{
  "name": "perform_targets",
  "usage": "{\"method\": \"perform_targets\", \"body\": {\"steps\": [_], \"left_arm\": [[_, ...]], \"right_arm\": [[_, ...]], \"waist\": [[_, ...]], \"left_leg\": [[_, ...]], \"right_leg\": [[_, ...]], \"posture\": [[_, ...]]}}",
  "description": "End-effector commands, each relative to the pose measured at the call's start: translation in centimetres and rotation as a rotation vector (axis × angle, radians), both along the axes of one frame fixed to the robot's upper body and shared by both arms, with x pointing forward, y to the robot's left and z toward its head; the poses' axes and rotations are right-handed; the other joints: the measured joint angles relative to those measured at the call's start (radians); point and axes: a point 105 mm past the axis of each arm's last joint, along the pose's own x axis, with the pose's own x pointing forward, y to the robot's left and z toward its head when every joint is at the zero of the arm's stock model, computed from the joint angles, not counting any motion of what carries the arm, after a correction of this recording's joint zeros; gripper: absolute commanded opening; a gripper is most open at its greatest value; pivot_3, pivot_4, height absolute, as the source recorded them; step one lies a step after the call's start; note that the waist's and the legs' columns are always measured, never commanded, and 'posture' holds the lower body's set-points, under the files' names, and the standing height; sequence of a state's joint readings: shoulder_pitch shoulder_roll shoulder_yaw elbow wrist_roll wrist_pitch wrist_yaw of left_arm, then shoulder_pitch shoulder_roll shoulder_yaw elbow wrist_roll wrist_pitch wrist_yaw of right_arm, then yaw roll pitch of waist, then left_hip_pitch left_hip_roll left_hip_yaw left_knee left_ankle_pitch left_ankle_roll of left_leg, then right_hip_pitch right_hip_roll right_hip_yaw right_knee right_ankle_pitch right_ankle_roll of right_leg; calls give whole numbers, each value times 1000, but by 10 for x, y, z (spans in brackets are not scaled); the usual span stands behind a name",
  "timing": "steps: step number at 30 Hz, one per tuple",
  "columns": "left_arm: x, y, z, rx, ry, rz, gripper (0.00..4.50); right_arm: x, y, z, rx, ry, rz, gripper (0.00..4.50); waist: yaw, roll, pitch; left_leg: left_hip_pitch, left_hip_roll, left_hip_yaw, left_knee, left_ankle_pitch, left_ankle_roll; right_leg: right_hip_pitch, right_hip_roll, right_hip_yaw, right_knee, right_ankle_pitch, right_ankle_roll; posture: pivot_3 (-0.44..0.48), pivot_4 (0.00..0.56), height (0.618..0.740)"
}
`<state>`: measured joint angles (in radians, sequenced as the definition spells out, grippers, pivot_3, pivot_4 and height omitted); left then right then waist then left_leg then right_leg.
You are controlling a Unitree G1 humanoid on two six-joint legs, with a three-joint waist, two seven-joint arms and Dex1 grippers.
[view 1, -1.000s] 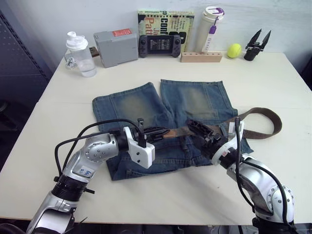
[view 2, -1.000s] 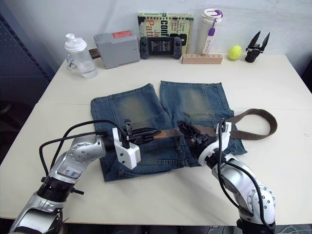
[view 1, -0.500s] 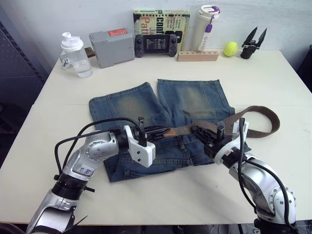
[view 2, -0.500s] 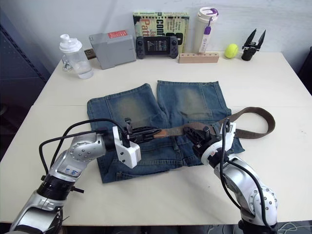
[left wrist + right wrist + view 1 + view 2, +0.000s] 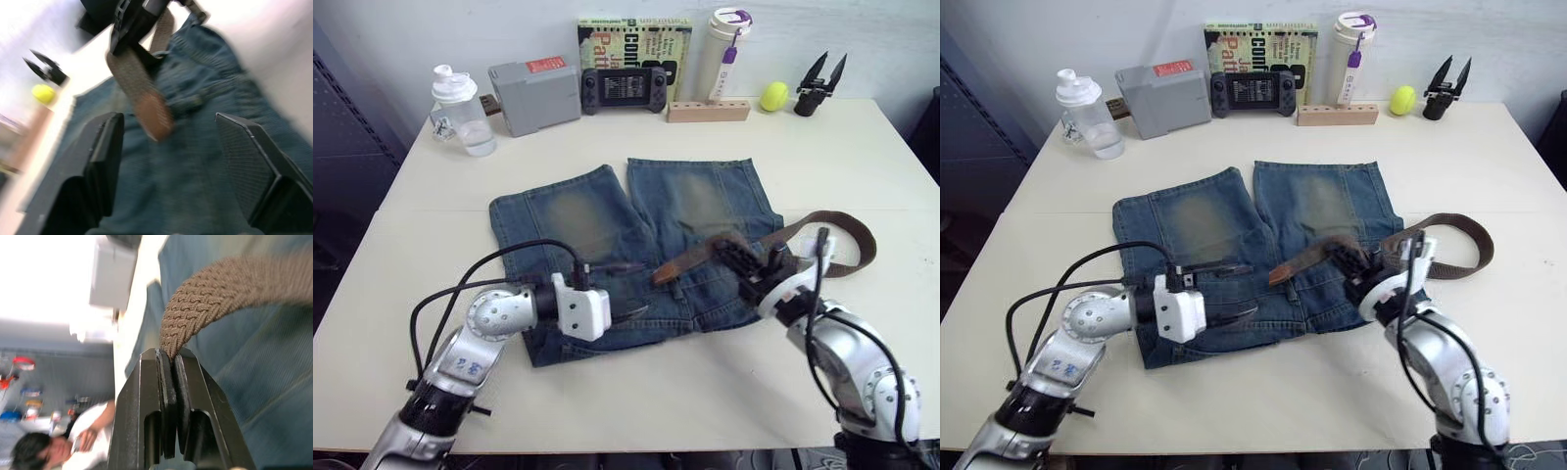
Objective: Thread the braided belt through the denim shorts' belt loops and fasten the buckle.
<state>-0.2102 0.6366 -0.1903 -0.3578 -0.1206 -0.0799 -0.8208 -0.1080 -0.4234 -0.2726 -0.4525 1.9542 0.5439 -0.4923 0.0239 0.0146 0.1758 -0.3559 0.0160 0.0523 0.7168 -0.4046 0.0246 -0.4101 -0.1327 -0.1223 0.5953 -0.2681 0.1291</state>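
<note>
The denim shorts (image 5: 705, 201) lie flat in the middle of the table, legs pointing away from me. The braided belt (image 5: 850, 231) curls in a loop off their right side and runs back over the waistband. Its brown leather tip (image 5: 668, 271) sticks out free above the denim. My right gripper (image 5: 720, 250) is shut on the braided strap (image 5: 205, 308) a short way behind the tip. My left gripper (image 5: 638, 289) stands open just left of the tip, its fingers (image 5: 98, 161) apart and touching nothing. The buckle is hidden. I can make out a belt loop on the waistband.
Along the table's far edge stand a shaker bottle (image 5: 460, 108), a grey box (image 5: 533, 95), a game controller (image 5: 622, 91), a book (image 5: 626, 39), a tumbler (image 5: 722, 49), a wooden block (image 5: 710, 111), a tennis ball (image 5: 773, 95) and a spare black gripper (image 5: 818, 86). A person (image 5: 73, 440) sits in the background.
My right gripper shut on the belt and drew it slightly right. My left gripper opened, let go of the leather tip and pulled back to the left. The camera also shifted.
</note>
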Motion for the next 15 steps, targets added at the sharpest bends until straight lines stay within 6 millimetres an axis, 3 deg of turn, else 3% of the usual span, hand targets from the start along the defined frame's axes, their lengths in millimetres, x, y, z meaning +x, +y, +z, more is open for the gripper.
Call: {"method": "perform_targets", "body": {"steps": [1, 7, 15], "left_arm": [[-15, 6, 5, -51, 131, -7, 3170], [-21, 9, 8, -142, 249, 43, 3170], [-20, 9, 11, -171, 275, 71, 3170]], "right_arm": [[-1, -12, 12, -29, -65, 11, 0], [0, -15, -1, -96, -22, 46, 0], [0, -14, -21, -146, 7, 46, 0]], "waist": [[0, 1, 0], [1, 2, 1], [1, 2, 0]], "left_leg": [[0, 0, 0, 0, 0, 0], [0, 0, 0, 0, 0, 0], [0, -2, 1, 0, 0, 0]], "right_leg": [[0, 0, 0, 0, 0, 0], [0, 0, 1, 0, 0, 0], [0, 1, 1, 0, 0, 0]], "posture": [[0, 150, 726], [0, 150, 726], [0, 150, 726]]}}
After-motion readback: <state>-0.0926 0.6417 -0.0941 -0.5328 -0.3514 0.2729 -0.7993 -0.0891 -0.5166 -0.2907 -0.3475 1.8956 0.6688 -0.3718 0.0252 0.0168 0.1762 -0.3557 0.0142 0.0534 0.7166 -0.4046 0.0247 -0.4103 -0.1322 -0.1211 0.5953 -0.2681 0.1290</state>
